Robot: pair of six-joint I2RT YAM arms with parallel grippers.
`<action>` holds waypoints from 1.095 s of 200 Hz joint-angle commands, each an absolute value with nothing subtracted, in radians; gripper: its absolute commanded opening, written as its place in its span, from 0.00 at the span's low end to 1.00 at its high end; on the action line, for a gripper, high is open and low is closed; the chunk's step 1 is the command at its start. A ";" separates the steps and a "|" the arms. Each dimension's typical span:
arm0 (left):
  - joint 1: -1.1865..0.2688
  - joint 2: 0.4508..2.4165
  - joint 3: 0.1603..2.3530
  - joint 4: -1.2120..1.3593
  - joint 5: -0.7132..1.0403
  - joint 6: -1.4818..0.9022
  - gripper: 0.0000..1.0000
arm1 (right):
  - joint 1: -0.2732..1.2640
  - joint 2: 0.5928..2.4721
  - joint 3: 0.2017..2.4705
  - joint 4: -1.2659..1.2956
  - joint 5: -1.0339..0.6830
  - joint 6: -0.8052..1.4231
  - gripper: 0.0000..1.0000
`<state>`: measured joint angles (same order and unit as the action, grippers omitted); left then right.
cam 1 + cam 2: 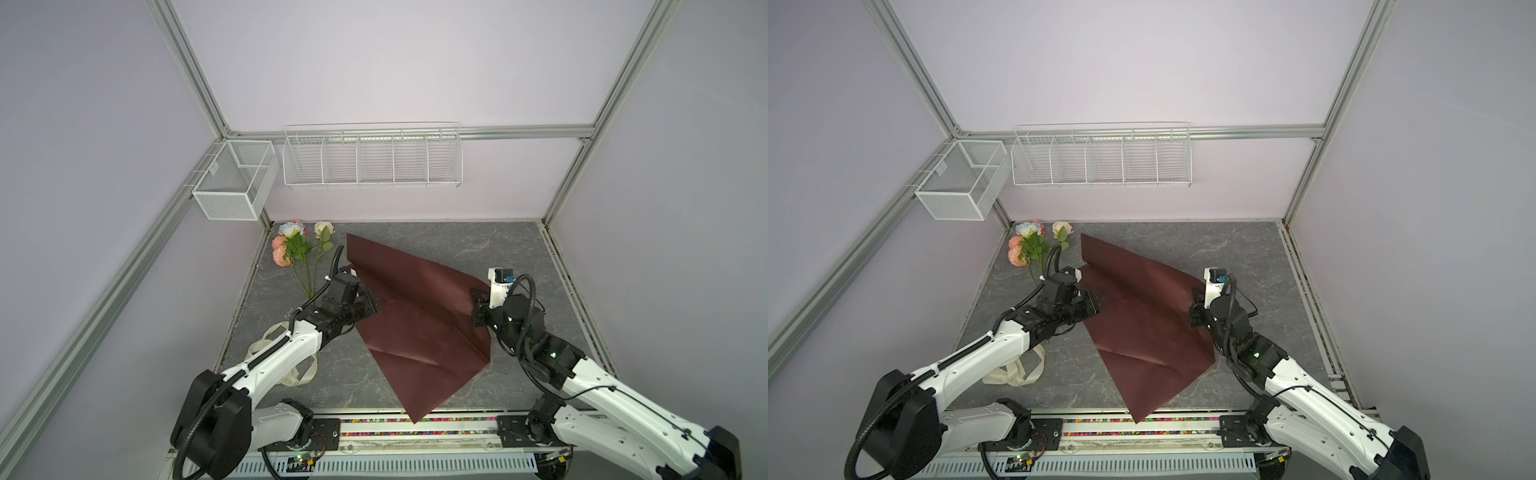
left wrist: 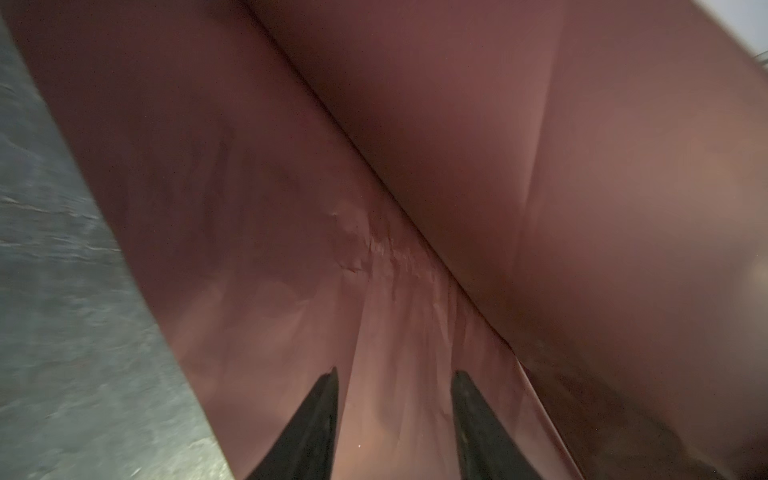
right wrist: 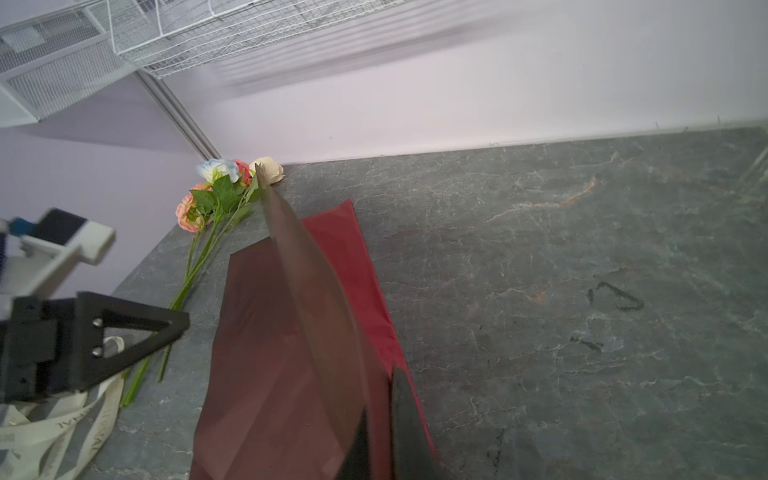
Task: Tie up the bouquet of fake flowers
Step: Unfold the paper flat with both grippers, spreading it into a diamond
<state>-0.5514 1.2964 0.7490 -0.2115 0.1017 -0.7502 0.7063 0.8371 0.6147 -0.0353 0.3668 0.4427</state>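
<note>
While both arms are on the sheet, the bouquet of fake flowers lies by itself at about 10 o'clock on the grey stone-look table. Its blooms are jammed into the far corner by the wall and its thin green stems run toward 5 o'clock. It's unwrapped and, as far as I can see in both top views, it's near the dark-red paper but not touching it. The paper takes up the middle of the table as a big skewed diamond, with its 6 o'clock corner hanging over the front edge and a crease across the lower part. The right gripper sits at the sheet's 3 o'clock edge, and the right wrist view shows its jaws pinched tight on the paper, with the gripped edge standing up off the table like a fin. The left gripper is at the sheet's 9 o'clock edge. From its own wrist view the fingertips stand clearly apart at a medium width, with crinkled paper showing in the gap beyond them, and I can't see it clamping anything. A cream printed ribbon lies looped at roughly 8 o'clock, partly under the left arm. Up on the back wall there's a white wire rack at 12 o'clock and a mesh box at 11.
</note>
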 commanded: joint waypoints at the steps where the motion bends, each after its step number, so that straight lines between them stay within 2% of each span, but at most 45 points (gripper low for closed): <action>1: -0.561 1.389 0.793 -0.153 0.163 -0.740 0.43 | 0.682 0.837 0.605 -0.013 0.318 0.535 0.06; 34: -0.561 1.558 0.806 -0.106 0.222 -0.754 0.41 | 0.604 0.829 0.591 -0.006 0.288 0.573 0.06; 70: -0.563 1.600 0.759 -0.039 0.190 -0.796 0.37 | 0.487 0.822 0.583 -0.050 0.270 0.610 0.06; 98: -0.563 1.643 0.737 0.002 0.202 -0.823 0.33 | 0.294 0.864 0.618 -0.106 0.097 0.649 0.06; 125: -0.563 1.673 0.697 0.086 0.213 -0.875 0.33 | 0.112 0.932 0.621 -0.097 0.007 0.680 0.06; 174: -0.562 1.696 0.681 0.096 0.190 -0.885 0.33 | -0.164 1.253 0.638 0.090 -0.178 0.711 0.06; 186: -0.561 1.703 0.685 0.085 0.179 -0.884 0.33 | -0.183 1.333 0.677 0.113 -0.180 0.655 0.06; 209: -0.552 1.724 0.693 0.071 0.156 -0.891 0.33 | -0.182 1.533 0.802 0.073 -0.069 0.509 0.06; 219: -0.542 1.735 0.693 0.072 0.158 -0.897 0.33 | -0.192 1.616 0.839 0.097 -0.104 0.498 0.06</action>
<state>-0.5564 1.6749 0.7086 0.1413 0.2054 -0.8726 -0.1772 1.4712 0.7429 0.0292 -0.0975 0.5964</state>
